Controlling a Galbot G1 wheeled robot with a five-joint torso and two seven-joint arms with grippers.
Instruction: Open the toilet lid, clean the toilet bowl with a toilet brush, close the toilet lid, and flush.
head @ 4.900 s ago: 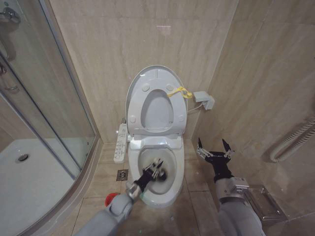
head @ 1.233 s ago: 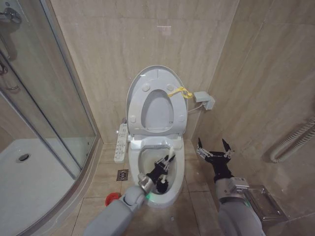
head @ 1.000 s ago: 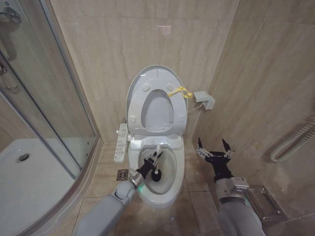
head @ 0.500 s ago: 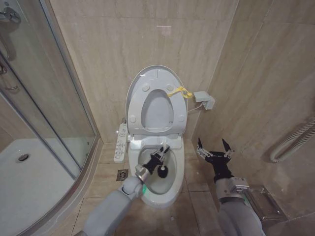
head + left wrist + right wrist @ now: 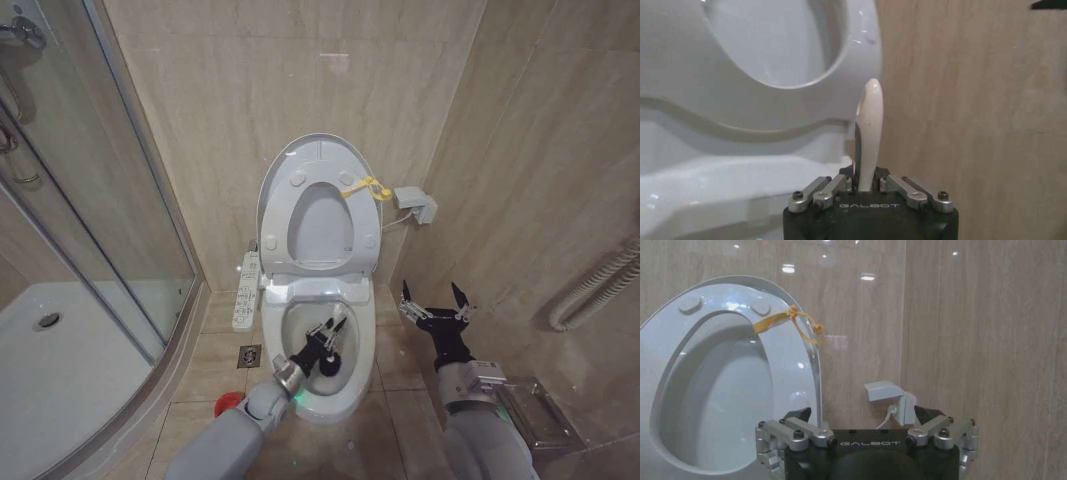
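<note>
Inside the toilet bowl (image 5: 352,372), the left gripper (image 5: 318,344) clamps the toilet brush (image 5: 328,364) by its thin, likely light, slippery handle; the right gripper (image 5: 436,302) waits spread.

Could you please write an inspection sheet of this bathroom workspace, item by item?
Surface: beige floor tiles with a floor drain.
Job's things: lid raised against the wall, yellow strap at its edge; brush with its head down in the bowl; red holder on the floor left of the bowl.
Clutter: nothing seen.
Grippers: left gripper shut on the brush handle over the bowl; right gripper open, idle right of the toilet.
Cables: a white cable runs down from a wall box.
Surroundings: glass shower on the left, control panel beside the bowl, tiled walls.
</note>
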